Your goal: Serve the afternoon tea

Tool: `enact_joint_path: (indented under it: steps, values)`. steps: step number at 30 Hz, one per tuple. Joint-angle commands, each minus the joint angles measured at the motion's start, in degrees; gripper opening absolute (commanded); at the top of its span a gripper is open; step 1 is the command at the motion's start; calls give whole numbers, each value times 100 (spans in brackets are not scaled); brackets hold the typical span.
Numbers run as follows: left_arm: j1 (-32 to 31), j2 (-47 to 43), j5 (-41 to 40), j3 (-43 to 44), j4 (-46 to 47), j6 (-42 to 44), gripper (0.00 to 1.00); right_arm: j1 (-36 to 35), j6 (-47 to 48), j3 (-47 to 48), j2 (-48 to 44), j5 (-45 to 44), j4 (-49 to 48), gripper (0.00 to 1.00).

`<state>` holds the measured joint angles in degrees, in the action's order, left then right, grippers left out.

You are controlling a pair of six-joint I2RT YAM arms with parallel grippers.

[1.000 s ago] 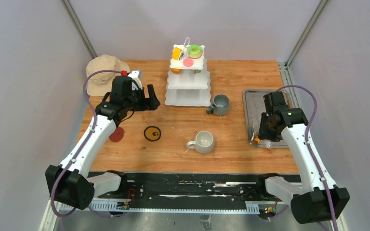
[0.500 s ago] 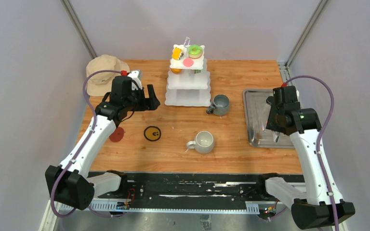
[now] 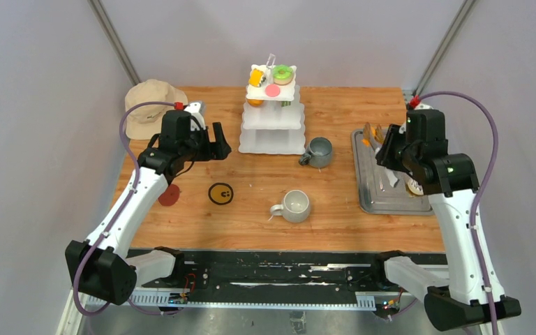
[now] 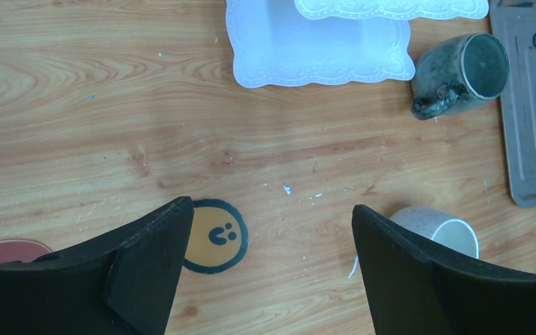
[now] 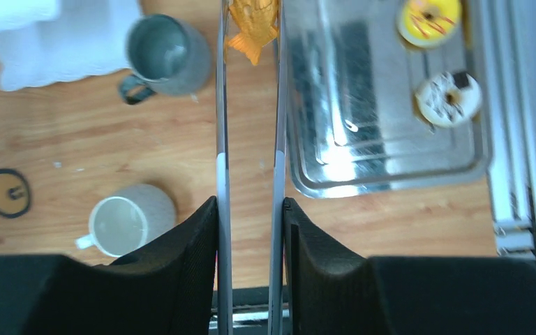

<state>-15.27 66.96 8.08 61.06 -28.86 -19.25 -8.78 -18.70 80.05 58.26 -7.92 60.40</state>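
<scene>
Right hand (image 5: 250, 209) clamped on metal tongs (image 5: 221, 139). The tong tips pinch an orange fish-shaped pastry (image 5: 251, 28), held up at the steel tray's (image 3: 384, 202) left rim, between the tray and the dark mug (image 3: 317, 151). Pastry's long axis runs along the tongs, narrow tail end toward the hand; tongs point away from the arm base, toward the far left. Yellow donut (image 5: 429, 17) and white donut (image 5: 449, 98) lie flat in the tray. Left hand (image 4: 271, 216) has fingers wide apart, holding nothing, above the worktop (image 3: 335, 216) left of the white stand (image 3: 272, 118). Pale mug (image 3: 295, 205) upright, handle pointing left.
</scene>
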Motion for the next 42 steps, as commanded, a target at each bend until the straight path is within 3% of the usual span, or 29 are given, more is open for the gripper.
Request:
enact_joint_path:
  steps: [1,11,23,32,39,42]
  values:
    - [-38,-147,-95,-7,-12,65,88,-575,-285,362,247,718,-992,1]
    - [-35,-187,-231,27,-139,108,89,-1816,-614,773,1421,845,-2369,1]
    - [-36,-252,-440,-1,-295,184,89,-2086,-1110,1177,2636,1150,-3029,1]
    - [-38,-306,-457,-33,-313,193,89,-2225,-1663,1072,3018,937,-3478,1]
    - [-36,-328,-464,-45,-322,208,89,-2448,-1724,1148,3211,929,-3550,29]
    - [-33,-330,-465,-63,-320,214,89,-2479,-1783,1082,3223,933,-3552,34]
